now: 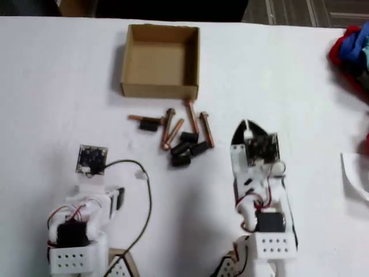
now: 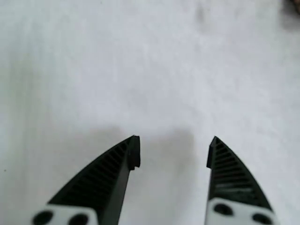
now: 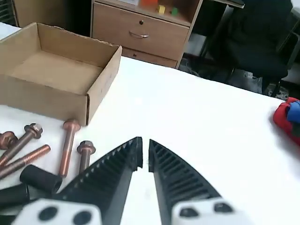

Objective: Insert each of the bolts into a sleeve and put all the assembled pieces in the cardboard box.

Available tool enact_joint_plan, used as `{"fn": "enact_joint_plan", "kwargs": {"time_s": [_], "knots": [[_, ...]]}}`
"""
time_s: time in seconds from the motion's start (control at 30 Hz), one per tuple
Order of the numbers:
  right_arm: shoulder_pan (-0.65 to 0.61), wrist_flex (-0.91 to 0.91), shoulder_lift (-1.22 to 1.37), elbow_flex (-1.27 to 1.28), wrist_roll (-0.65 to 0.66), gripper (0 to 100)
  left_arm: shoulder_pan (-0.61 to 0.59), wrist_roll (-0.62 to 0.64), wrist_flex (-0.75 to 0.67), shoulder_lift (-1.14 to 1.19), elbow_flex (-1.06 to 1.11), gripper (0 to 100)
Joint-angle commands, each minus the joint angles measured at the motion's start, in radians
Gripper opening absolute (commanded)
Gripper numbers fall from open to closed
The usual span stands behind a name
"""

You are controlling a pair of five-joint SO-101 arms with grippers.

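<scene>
Bright, even light, soft grey shadow on the white table (image 2: 154,70) beneath the left fingers (image 2: 108,178)

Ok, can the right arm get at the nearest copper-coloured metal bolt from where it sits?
Probably yes: the right gripper sits beside the copper-coloured metal bolt with bare white table between, though its jaws look shut.

Office-type workroom. Straight ahead of the right gripper (image 3: 144,157), past the far edge of the white table (image 3: 211,108): wooden drawer unit (image 3: 140,33) with a metal pull, and an open shelf above it holding small coloured blocks (image 3: 161,8). Beside the unit is a black office chair (image 3: 255,42). Striped carpet floor (image 1: 300,10) beyond the table.
</scene>
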Motion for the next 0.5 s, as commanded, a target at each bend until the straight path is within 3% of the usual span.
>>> {"fn": "enact_joint_plan", "kwargs": {"time_s": [0.0, 0.13, 0.47], "knots": [[0.018, 0.064, -0.203, 0.055, 0.006, 2.3, -0.003, -0.003, 0.002, -0.002, 0.021, 25], [0.010, 0.259, -0.372, 0.044, 0.008, 2.3, -0.003, -0.003, 0.002, -0.002, 0.021, 25], [0.016, 0.217, -0.311, -0.006, 0.008, 2.2, -0.003, -0.003, 0.002, -0.002, 0.021, 25]]}}
